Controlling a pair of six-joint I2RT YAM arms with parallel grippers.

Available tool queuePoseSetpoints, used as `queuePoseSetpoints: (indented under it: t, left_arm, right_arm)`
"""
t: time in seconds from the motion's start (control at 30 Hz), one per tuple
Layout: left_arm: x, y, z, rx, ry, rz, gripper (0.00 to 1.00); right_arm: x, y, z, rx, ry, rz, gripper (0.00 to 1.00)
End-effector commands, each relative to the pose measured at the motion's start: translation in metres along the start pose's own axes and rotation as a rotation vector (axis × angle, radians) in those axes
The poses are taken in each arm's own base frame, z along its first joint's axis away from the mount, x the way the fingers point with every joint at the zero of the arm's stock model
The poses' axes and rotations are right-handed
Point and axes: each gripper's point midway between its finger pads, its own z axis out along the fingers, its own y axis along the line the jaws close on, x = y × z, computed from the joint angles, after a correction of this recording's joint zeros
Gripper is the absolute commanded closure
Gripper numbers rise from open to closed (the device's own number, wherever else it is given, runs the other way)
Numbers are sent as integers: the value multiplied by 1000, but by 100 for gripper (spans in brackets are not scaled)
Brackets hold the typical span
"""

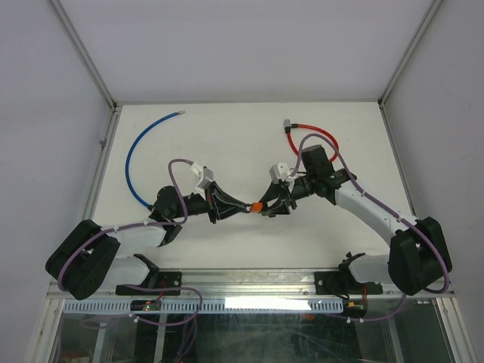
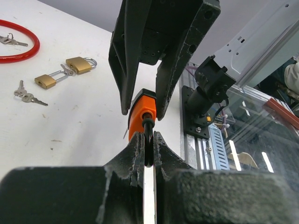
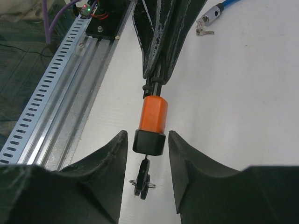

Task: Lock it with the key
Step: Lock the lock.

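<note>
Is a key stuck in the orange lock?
Yes, a dark key pokes out of the black end of the orange lock.

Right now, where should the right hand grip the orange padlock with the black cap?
By its black end cap, across the flat sides, coming from the end where the small dark key hangs: the left hand clamps the thin black shackle opposite.
</note>
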Motion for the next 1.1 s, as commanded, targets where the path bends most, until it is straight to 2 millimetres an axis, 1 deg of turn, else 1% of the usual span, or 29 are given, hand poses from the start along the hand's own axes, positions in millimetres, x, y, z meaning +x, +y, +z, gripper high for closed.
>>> queuePoseSetpoints:
  t: [0.0,0.17,0.3,0.43,0.53,0.57,0.6,0.73,0.77,0.83,0.87,0.9,1.07]
  left_arm:
    - [-39,-13,8,41,-98,127,100]
    - [-39,-13,8,40,-95,128,100]
    - [-38,-13,9,40,-91,126,100]
    - [-39,-13,9,42,-89,126,100]
    - [-39,-14,10,46,-90,125,100]
    - [-40,-14,10,48,-90,125,100]
    - [-40,-15,10,51,-91,126,100]
    - [-40,-14,10,44,-90,127,100]
    - [-39,-13,10,38,-87,128,100]
    - [-37,-11,12,28,-86,137,100]
    - [-36,-11,12,27,-86,145,100]
    - [-35,-11,14,25,-84,154,100]
    - [-29,-9,22,32,-78,178,100]
  right_arm:
    - [-8,-13,3,29,8,-41,58]
    - [-3,-16,6,38,32,-28,56]
    - [-2,-16,8,37,37,-29,60]
    - [-2,-16,9,36,41,-31,74]
    - [-2,-16,10,34,43,-32,82]
    - [-2,-16,10,33,44,-29,88]
    - [-2,-16,10,30,42,-26,100]
    - [-8,-14,12,5,23,10,100]
    - [-9,-14,12,5,21,28,97]
    - [-12,-13,12,-3,14,61,81]
    - [-14,-12,13,-10,5,74,85]
    - [-16,-11,13,-15,-4,85,100]
    - [-22,-12,14,-26,-28,129,100]
